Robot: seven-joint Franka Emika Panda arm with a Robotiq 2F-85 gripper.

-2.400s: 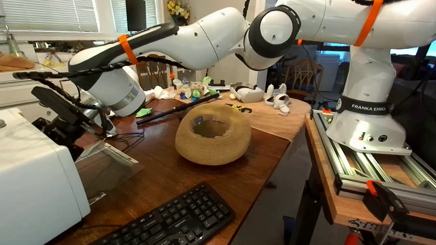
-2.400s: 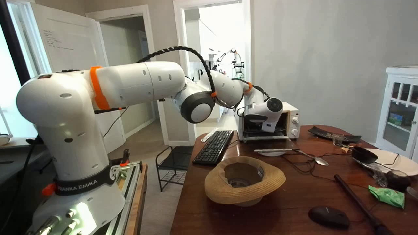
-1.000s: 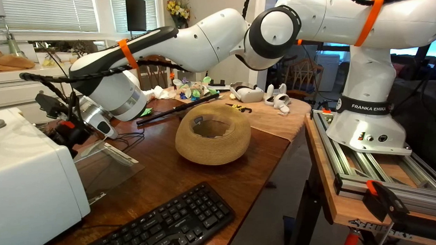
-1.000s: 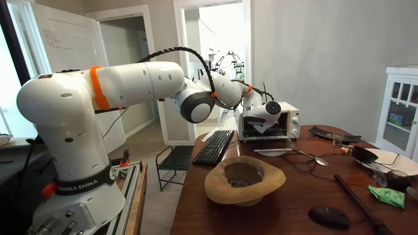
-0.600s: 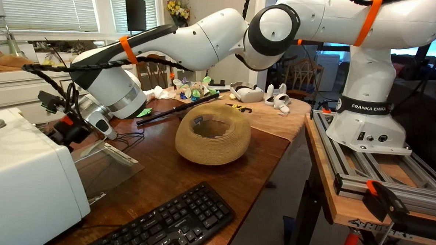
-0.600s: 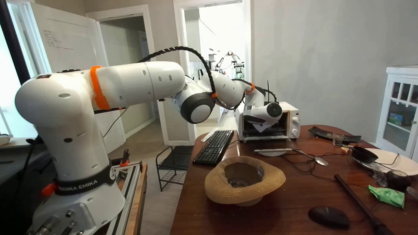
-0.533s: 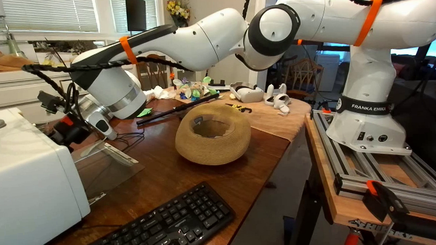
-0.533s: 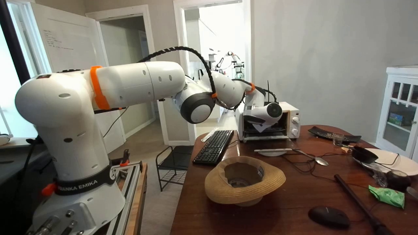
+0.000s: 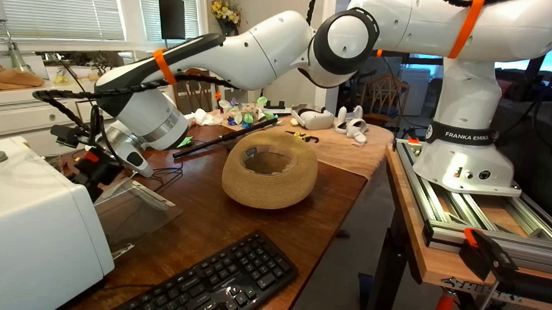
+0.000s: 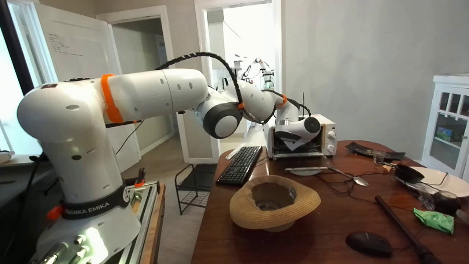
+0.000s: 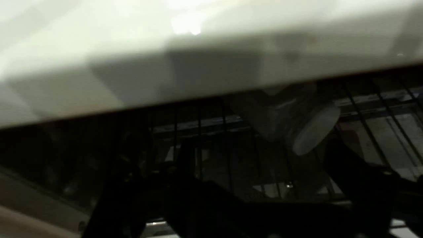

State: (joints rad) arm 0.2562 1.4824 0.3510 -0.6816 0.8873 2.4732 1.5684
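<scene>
A white toaster oven [image 9: 32, 221] stands on the table with its glass door [image 9: 141, 212] folded down; it also shows in an exterior view [image 10: 331, 128]. My gripper [image 9: 95, 174] is at the oven's front opening; its tips are hidden behind the oven there, and the wrist hides it in the opposite view. In the wrist view my gripper [image 11: 261, 148] has its two dark fingers wide apart, with nothing held between them. Just beyond them a pale, dim object with an oval end [image 11: 316, 129] lies over the wire rack [image 11: 366, 127]. The oven's bright top edge [image 11: 211, 66] crosses above.
An upturned straw hat [image 9: 270, 183] and a black keyboard [image 9: 207, 284] lie on the table. A spoon [image 10: 360, 181], cables, a black mouse [image 10: 369, 244], a black rod [image 10: 399, 223], a green packet [image 10: 435, 220] and a white plate [image 10: 452, 183] lie farther along.
Over the last seconds the wrist has turned and the gripper has shifted slightly outward from the oven. In the last half second it moved a little rightward in both exterior views. Table objects are unmoved.
</scene>
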